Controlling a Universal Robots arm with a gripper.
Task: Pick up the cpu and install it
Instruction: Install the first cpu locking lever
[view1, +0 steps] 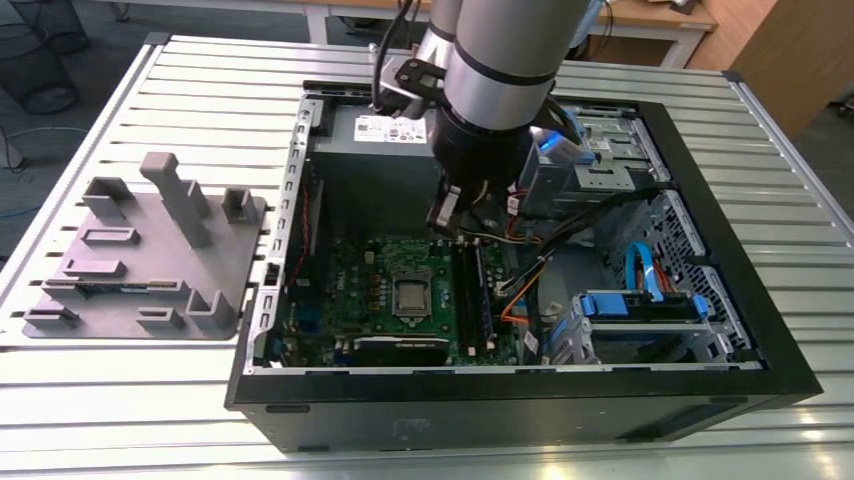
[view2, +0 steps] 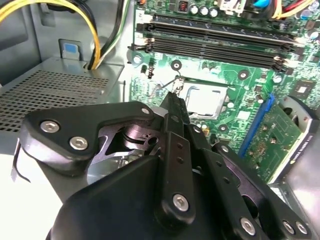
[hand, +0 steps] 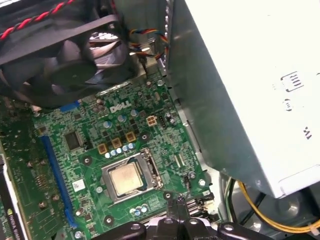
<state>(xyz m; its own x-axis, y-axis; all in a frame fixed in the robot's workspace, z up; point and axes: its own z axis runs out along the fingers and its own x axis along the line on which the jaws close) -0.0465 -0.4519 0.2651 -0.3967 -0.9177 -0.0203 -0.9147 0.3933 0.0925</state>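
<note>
Task thing: the cpu (hand: 125, 179) lies flat in the metal-framed socket (hand: 151, 170) near the middle of the green motherboard (view1: 367, 270); we see its pale square top in both wrist views and as a small grey square in the exterior view.

Hand: the hand (view2: 175, 107) hangs inside the open computer case (view1: 747, 330), under the silver arm (view1: 507, 60). In the second wrist view the two dark fingers (view2: 176, 127) look pressed together edge to edge, with nothing between them that we can make out.

Key relation: in the exterior view the hand sits at about 1 o'clock from the cpu, near but apart from it, closer to the power supply (view1: 387, 135). In the second wrist view the closed tips point toward the near corner of the socket and stop just short of it; we cannot tell the height above the board.

Long axis: the cpu is square, so we judge no preferred axis; the socket frame runs a little longer along the memory slots (view2: 215, 42).

State of the work: we judge the cpu already seated in its socket, hand empty and clear of it.

Off to the side: a grey holder tray (view1: 147, 260) rests on the slatted bench (view1: 120, 390), at about 9 o'clock from the case, well apart from the hand.
</note>
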